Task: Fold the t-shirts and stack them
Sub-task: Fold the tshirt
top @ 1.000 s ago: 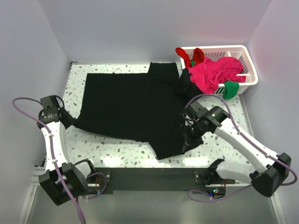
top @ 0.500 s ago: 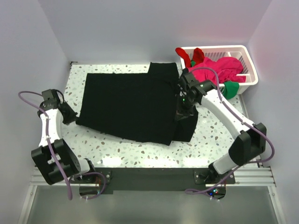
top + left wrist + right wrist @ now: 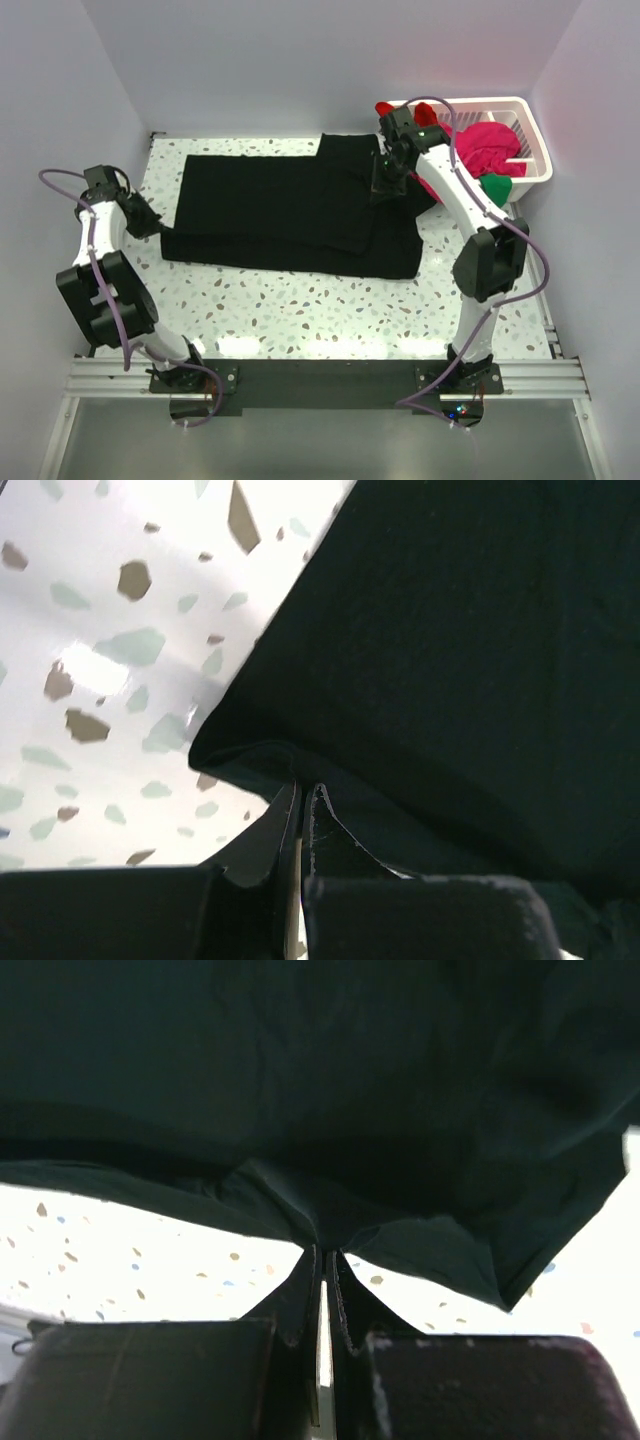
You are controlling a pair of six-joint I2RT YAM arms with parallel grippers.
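Note:
A large black t-shirt (image 3: 290, 215) lies spread across the speckled table, its near part doubled over toward the back. My left gripper (image 3: 152, 226) is shut on the shirt's left corner (image 3: 250, 760) low over the table. My right gripper (image 3: 385, 183) is shut on a pinch of the shirt's cloth (image 3: 325, 1215) near the back right and holds it lifted. More t-shirts, magenta-pink (image 3: 480, 150), red (image 3: 425, 113) and green (image 3: 497, 187), lie heaped in and over the basket.
A white slatted basket (image 3: 530, 140) stands at the back right corner beside my right arm. Grey walls close in the table on the left, back and right. Bare speckled tabletop (image 3: 300, 310) shows in front of the shirt.
My right gripper has carried the shirt's near right edge up and toward the back, folding the near part over. My left gripper has moved back along the left edge with its corner.

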